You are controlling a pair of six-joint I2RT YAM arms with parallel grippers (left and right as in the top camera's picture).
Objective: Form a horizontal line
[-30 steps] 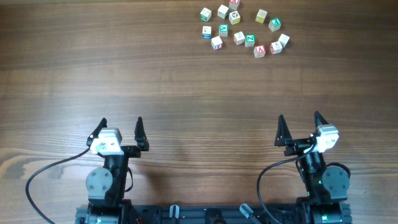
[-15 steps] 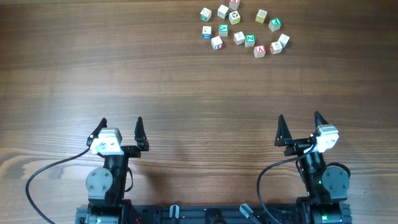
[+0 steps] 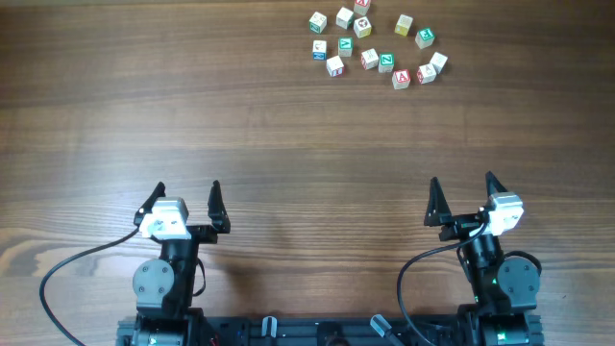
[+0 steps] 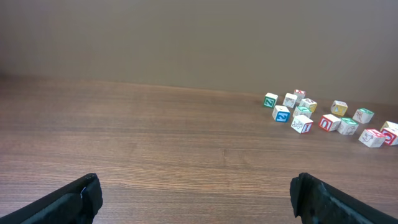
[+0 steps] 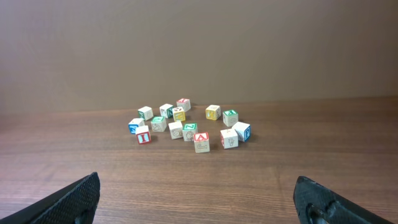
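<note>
Claws first: we see our left claw [image 3: 187,192] spread wide with nothing between its fingers, and our right claw [image 3: 462,185] spread just as wide and equally empty. We take the red "A" cube [image 3: 402,78] as our mark. Both claws sit at the near side of the bench [image 3: 288,135], well apart from that cube. The right claw is on the near side of it and a little to its right; the left claw is on the near side and far to its left. The green-lettered cube [image 3: 386,61] lies just beside the red "A" cube, on its far left. The pale-faced cube [image 5: 176,130] comes next beyond the green one. The other alphabet cubes [image 3: 344,17] lie scattered loosely around and beyond our mark, in no line that we can make out.
</note>
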